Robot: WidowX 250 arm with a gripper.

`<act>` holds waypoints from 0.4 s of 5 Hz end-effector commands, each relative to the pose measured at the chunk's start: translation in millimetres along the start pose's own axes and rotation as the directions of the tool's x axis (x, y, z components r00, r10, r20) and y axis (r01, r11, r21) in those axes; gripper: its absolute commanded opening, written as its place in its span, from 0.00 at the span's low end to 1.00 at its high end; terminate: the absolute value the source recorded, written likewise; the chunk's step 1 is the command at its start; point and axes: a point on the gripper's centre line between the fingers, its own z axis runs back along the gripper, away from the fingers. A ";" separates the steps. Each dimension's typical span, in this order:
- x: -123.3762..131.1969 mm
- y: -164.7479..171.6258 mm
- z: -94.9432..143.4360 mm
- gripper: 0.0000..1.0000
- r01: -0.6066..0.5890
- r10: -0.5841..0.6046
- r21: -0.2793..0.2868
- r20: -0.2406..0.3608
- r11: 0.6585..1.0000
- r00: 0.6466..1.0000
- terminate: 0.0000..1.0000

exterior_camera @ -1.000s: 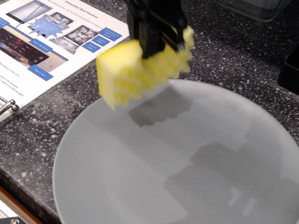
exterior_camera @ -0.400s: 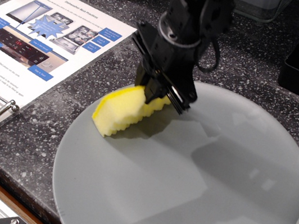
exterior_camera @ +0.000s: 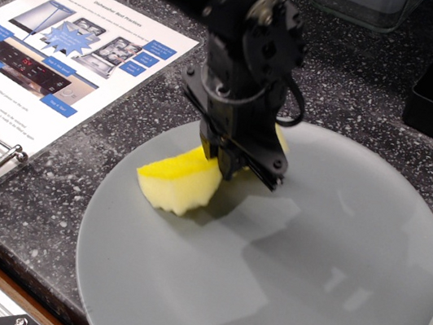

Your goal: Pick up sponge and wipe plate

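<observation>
Dark speckled stone counter [exterior_camera: 362,78] fills the view, wood trim along front-left edge. Grey plate [exterior_camera: 327,295] sits by front edge, right of ctr. Instruction binder [exterior_camera: 43,61] at left edge. Black gripper [exterior_camera: 237,162] clenched on yellow sponge [exterior_camera: 176,181], pressing it onto plate's back-left rim.

Yellow sponge [exterior_camera: 174,182] held tilted against upper-left area of large round matte grey plate [exterior_camera: 302,300]

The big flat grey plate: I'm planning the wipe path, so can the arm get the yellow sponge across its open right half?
Probably yes. The gripper presses the yellow foam sponge onto the round grey plate, whose right half looks bare.
</observation>
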 end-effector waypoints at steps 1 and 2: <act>-1.7 -55.4 14.3 0.00 -0.036 0.043 -0.118 0.059 0.992 0.997 0.00; -2.0 -82.3 16.1 0.00 -0.039 0.048 -0.139 0.064 0.990 0.997 0.00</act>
